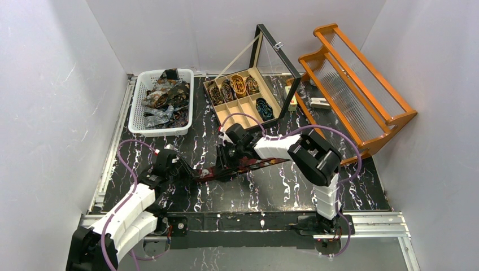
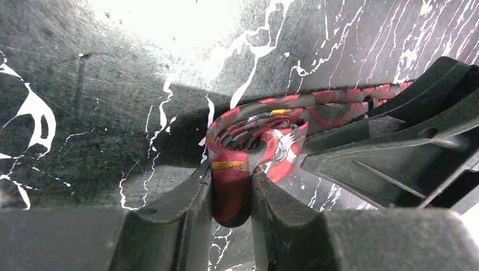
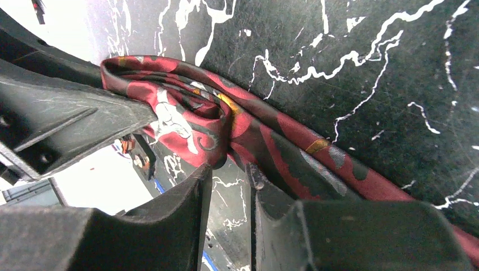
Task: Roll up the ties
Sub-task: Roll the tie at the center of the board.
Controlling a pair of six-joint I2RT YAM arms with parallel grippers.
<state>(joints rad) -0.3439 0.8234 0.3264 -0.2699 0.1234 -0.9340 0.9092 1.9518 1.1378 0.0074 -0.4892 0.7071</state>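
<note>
**Inspector:** Location of the item?
**Assessor:** Red patterned fabric necktie (image 1: 264,162) lies near the middle of the black white-veined table (image 1: 294,189), one end partly coiled.
**Inspector:** Claws?
**Assessor:** Left gripper (image 2: 231,178) is clamped on the coiled end. Right gripper (image 3: 229,172) is narrow, with a fold at its tips. I cannot tell if it grips.

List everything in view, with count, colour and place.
red patterned tie: one, partly rolled, middle of the table
loose ties: a heap, dark mixed colours, in the white basket, far left
rolled ties: five, brown-gold plus one blue, in the wooden box, far centre
rack: one, orange, far right
left hand: black, clamped on the red tie's roll
right hand: black, at the same tie, grip unclear
</note>
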